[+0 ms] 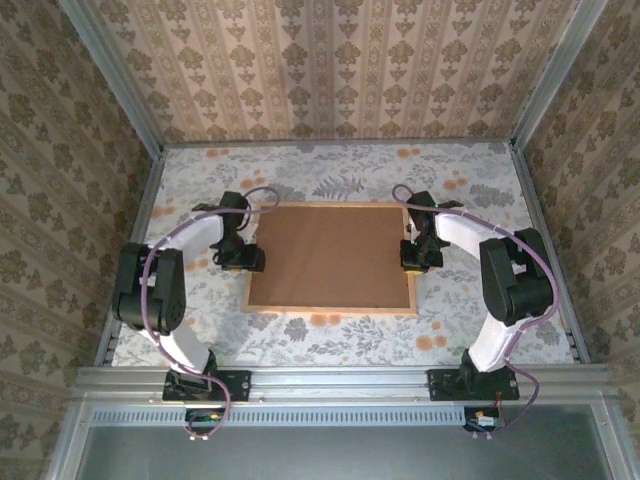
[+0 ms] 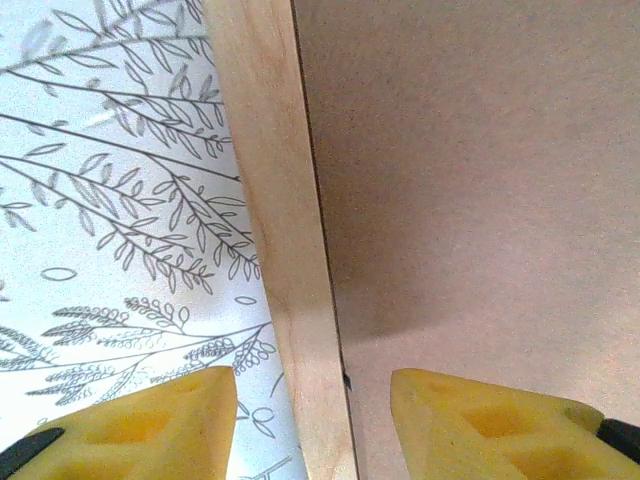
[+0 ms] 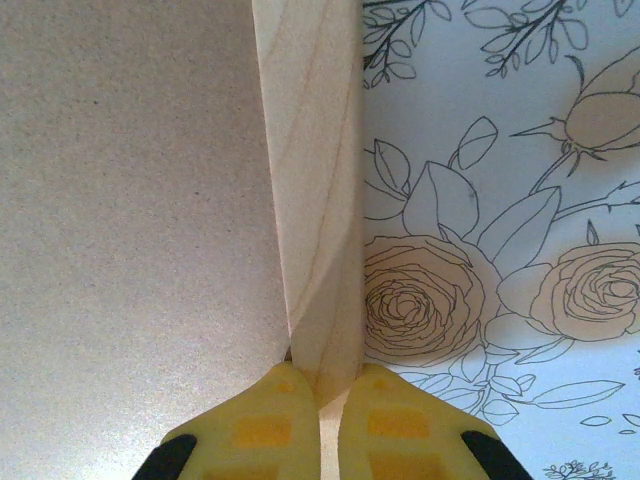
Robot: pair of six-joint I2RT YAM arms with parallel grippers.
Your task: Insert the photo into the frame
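Note:
The frame [image 1: 330,310] lies back up at the middle of the table, thin light wood round a brown board [image 1: 335,255]. The photo is out of view. My left gripper [image 1: 252,258] is at the frame's left rail. In the left wrist view its yellow fingers [image 2: 150,425] stand apart, one on either side of the wooden rail [image 2: 270,200], with a gap on each side, so the left gripper [image 2: 310,380] is open. My right gripper [image 1: 410,255] is at the right rail. There the right gripper [image 3: 328,385] is shut on the moulding [image 3: 310,200], its fingertips pinching the wood.
The table [image 1: 200,175] carries a pale cloth printed with leaves and roses. Wallpapered walls [image 1: 330,60] enclose it at the back and both sides, with metal rails [image 1: 340,378] along the near edge. Both arms bend inward beside the frame.

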